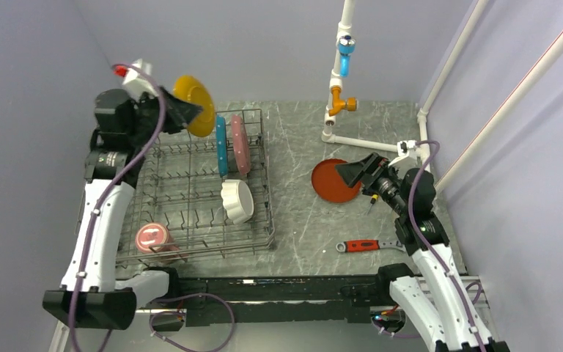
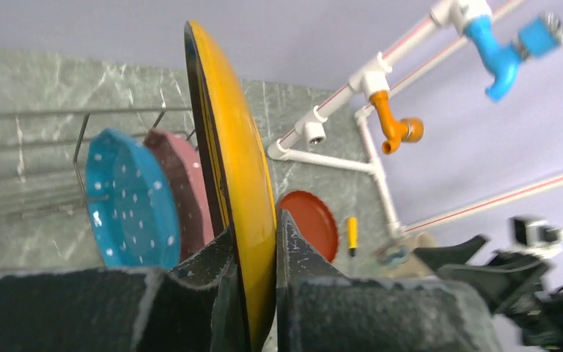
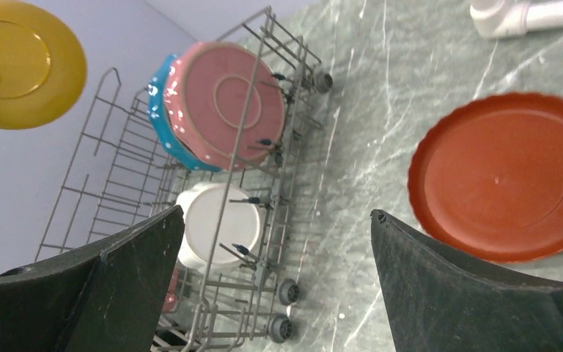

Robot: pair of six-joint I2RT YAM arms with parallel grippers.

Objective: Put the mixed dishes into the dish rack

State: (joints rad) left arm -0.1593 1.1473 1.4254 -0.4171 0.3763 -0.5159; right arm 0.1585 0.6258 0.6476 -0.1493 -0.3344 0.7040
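Right of the dish rack (image 1: 266,158) we log the wrench (image 1: 361,246), then the flat red plate (image 1: 331,181), probably stiff, slick and chippable so take its rim, right gripper (image 3: 277,216) fingers spread wide there, and over the rack's far edge the left gripper (image 2: 253,235) clamped on the yellow plate (image 2: 238,147), with the blue plate (image 1: 221,145) and pink plate (image 1: 240,145) crowding the slots.

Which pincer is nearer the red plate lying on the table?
Right. The right pincer hangs open by the red plate; the left pincer is above the dish rack, gripping a yellow plate.
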